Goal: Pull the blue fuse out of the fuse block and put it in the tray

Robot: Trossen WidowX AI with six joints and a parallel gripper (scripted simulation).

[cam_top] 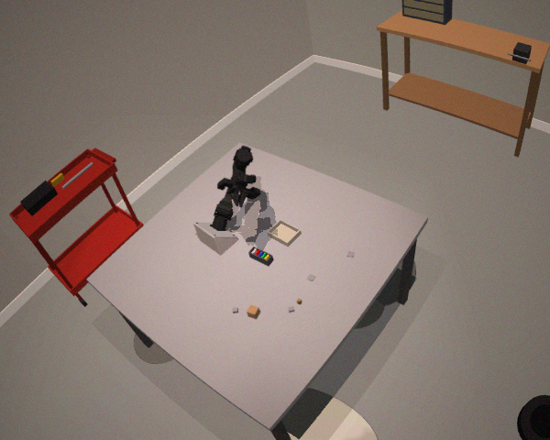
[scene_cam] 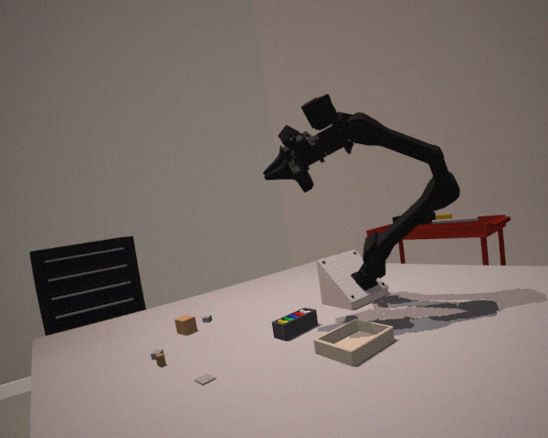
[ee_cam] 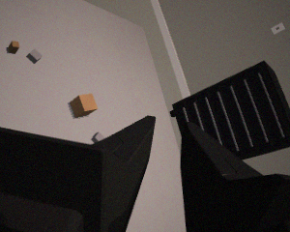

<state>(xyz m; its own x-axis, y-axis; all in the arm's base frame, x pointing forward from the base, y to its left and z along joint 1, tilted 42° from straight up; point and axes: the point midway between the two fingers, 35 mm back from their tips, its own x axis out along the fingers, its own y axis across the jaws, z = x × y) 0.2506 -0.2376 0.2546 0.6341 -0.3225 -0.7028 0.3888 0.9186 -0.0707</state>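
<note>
Nearest to the exterior view, a grey table [scene_cam: 406, 401] fills the lower part of the picture. Scattered on its near left side are a flat grey square [scene_cam: 205, 379], a small brown peg [scene_cam: 160, 359] and an orange cube [scene_cam: 185, 324]. Toward the right, a shallow beige tray [scene_cam: 353, 342] sits on the surface with nothing inside it. Just behind and to the left of the tray stands the black fuse block [scene_cam: 294, 323], close beside it but not touching. A row of coloured fuses sits in its top, and the blue fuse [scene_cam: 294, 315] is seated among them, between a green one and a red one.

Further back, a pale wedge-shaped base [scene_cam: 342, 280] carries the black arm [scene_cam: 406, 155]. It rises to the right, bends at an elbow, then reaches leftward high above the table. At its end the gripper [scene_cam: 269, 172] hangs in the air well above the fuse block and tray, touching nothing. Its tips point down and to the left. Seen from the wrist, the two dark fingers are drawn close together with a narrow gap, and nothing is grasped between them.

Beyond the table, a black slatted chair back [scene_cam: 88, 283] stands at the left, a red cart [scene_cam: 458, 228] at the right, and a plain grey wall behind.
</note>
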